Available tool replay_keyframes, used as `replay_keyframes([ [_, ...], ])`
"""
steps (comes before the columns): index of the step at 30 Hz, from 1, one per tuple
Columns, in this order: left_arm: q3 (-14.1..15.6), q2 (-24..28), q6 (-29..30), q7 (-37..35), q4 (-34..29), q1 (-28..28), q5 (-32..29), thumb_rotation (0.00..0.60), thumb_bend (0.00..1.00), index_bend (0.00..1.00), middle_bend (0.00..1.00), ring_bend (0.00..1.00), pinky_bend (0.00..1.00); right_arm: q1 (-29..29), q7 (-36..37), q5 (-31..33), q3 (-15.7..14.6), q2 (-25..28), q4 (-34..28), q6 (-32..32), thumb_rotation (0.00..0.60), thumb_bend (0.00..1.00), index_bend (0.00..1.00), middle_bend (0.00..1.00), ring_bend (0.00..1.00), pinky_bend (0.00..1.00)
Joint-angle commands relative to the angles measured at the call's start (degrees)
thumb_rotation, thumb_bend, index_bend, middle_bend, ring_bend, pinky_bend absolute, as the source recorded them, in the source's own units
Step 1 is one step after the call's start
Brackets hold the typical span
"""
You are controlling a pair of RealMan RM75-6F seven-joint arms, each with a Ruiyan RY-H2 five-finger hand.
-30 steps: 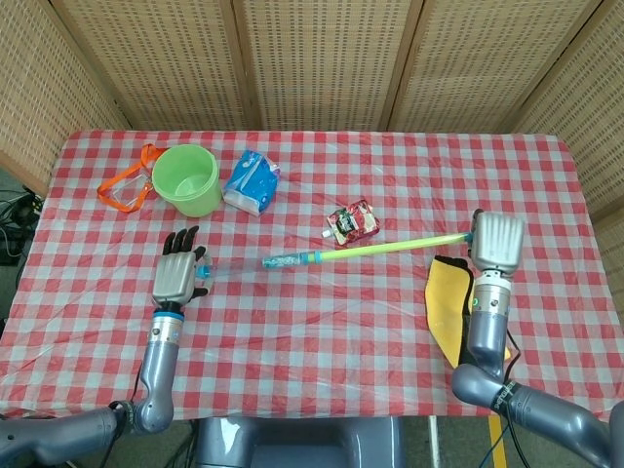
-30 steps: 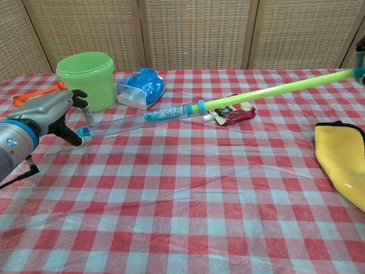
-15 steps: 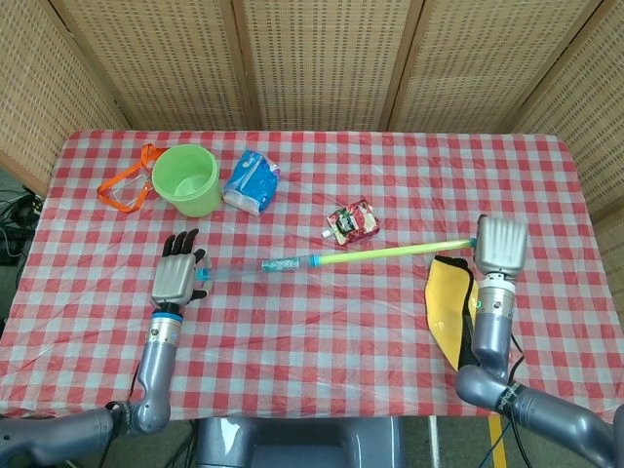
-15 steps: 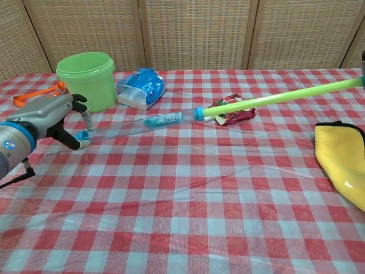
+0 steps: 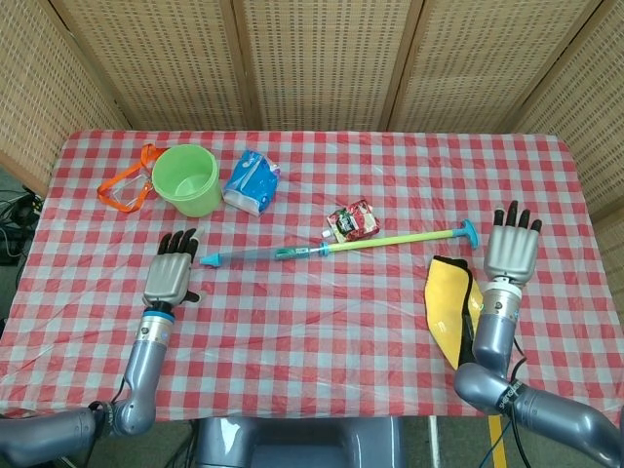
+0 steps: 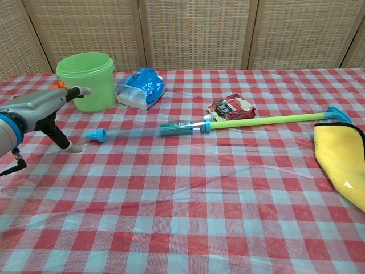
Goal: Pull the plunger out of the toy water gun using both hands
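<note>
The toy water gun lies flat on the checked cloth. Its clear barrel point(image 5: 249, 255) point(image 6: 134, 132) ends in a blue nozzle point(image 5: 208, 259) point(image 6: 96, 135) at the left. The yellow-green plunger rod point(image 5: 395, 240) point(image 6: 265, 120) sticks far out to the right, ending in a blue handle point(image 5: 470, 230) point(image 6: 337, 113). My left hand point(image 5: 170, 277) point(image 6: 40, 111) hovers just left of the nozzle, fingers spread, holding nothing. My right hand point(image 5: 511, 251) hovers right of the handle, fingers apart and empty; the chest view does not show it.
A green bucket point(image 5: 186, 179) point(image 6: 86, 80), orange goggles point(image 5: 122, 185) and a blue tissue pack point(image 5: 252, 180) point(image 6: 141, 88) sit at the back left. A red snack pouch point(image 5: 352, 221) point(image 6: 230, 107) lies behind the rod. A yellow cloth point(image 5: 448, 302) point(image 6: 343, 161) lies at the right.
Both hands have let go of the toy. It dropped from its tilted, raised position to lie flat on the table. Both hands opened and drew slightly away from its ends.
</note>
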Motion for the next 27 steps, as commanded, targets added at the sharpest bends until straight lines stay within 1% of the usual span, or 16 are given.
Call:
replay_keyframes([
  [1,0.7,1.5,0.4,-1.5,-1.8,0.8,1.5,0.6,0.09,0.0,0.0,0.0,0.0,-0.6,2.3,-1.6,-0.3,0.5,-0.7,0.5,0.6,0.23,0.04,0.0,0.0,0.15],
  [5,1.9,4.0,1.7,-4.3,-4.3,2.2,4.8,0.6,0.09,0.0,0.0,0.0,0.0,-2.4,8.7,-6.6,-1.4,1.6,-2.7,0.7,0.6,0.23,0.04,0.0,0.0,0.11],
  [7,3.3,6.1,3.0,-6.5,-6.0,3.7,7.9,0.6,0.09,0.0,0.0,0.0,0.0,-4.6,16.1,-12.6,-3.3,3.0,-4.5,0.0,0.6,0.23,0.04,0.0,0.0,0.09],
  [9,4.9,8.0,4.4,-8.2,-6.7,5.2,10.8,0.6,0.09,0.0,0.0,0.0,0.0,-6.6,24.5,-19.4,-5.9,5.0,-5.5,-1.9,0.6,0.21,0.04,0.0,0.0,0.04],
  [10,6.9,10.1,6.8,-9.2,-6.6,7.3,13.6,0.6,0.09,0.0,0.0,0.0,0.0,-9.1,32.5,-26.6,-8.9,6.5,-5.6,-1.9,0.6,0.2,0.03,0.0,0.0,0.03],
  [11,8.3,11.3,8.3,-10.1,-6.7,8.5,15.8,0.6,0.09,0.0,0.0,0.0,0.0,-10.6,36.5,-30.8,-10.9,7.3,-5.1,-1.0,0.6,0.19,0.03,0.0,0.0,0.01],
  [13,10.6,12.7,10.2,-11.9,-6.1,10.3,19.2,0.6,0.09,0.0,0.0,0.0,0.0,-12.8,43.0,-36.7,-13.6,8.1,-2.7,0.3,0.6,0.16,0.01,0.0,0.0,0.0],
  [15,13.0,13.8,12.0,-13.2,-4.8,12.5,21.8,0.6,0.09,0.0,0.0,0.0,0.0,-14.6,49.0,-40.9,-16.6,8.9,-0.9,-0.2,0.6,0.11,0.0,0.0,0.0,0.0],
  [16,14.9,14.4,12.7,-14.0,-3.9,13.9,23.3,0.6,0.09,0.0,0.0,0.0,0.0,-15.6,51.3,-42.5,-18.2,9.7,-0.1,-0.7,0.6,0.09,0.0,0.0,0.0,0.0],
  [17,15.8,14.6,13.1,-14.8,-3.3,14.7,24.1,0.6,0.08,0.0,0.0,0.0,0.0,-16.1,52.5,-43.7,-19.0,10.0,0.8,-0.7,0.6,0.06,0.0,0.0,0.0,0.0],
  [21,18.1,15.2,14.3,-17.4,-1.3,17.0,26.9,0.6,0.05,0.0,0.0,0.0,0.0,-18.0,54.0,-46.8,-20.6,9.7,4.8,0.2,0.6,0.0,0.0,0.0,0.0,0.0],
  [23,18.5,15.4,15.5,-17.9,-0.6,18.0,27.9,0.6,0.05,0.0,0.0,0.0,0.0,-18.9,54.9,-48.0,-21.3,9.0,6.9,0.6,0.6,0.0,0.0,0.0,0.0,0.0],
  [25,18.6,15.4,16.4,-17.9,-0.1,18.8,28.7,0.6,0.05,0.0,0.0,0.0,0.0,-19.7,57.6,-49.5,-21.8,8.2,8.9,1.0,0.6,0.0,0.0,0.0,0.0,0.0],
  [27,18.4,15.4,16.7,-18.4,-0.1,19.4,29.0,0.6,0.05,0.0,0.0,0.0,0.0,-20.3,62.5,-50.9,-22.0,7.5,10.2,1.0,0.6,0.0,0.0,0.0,0.0,0.0],
])
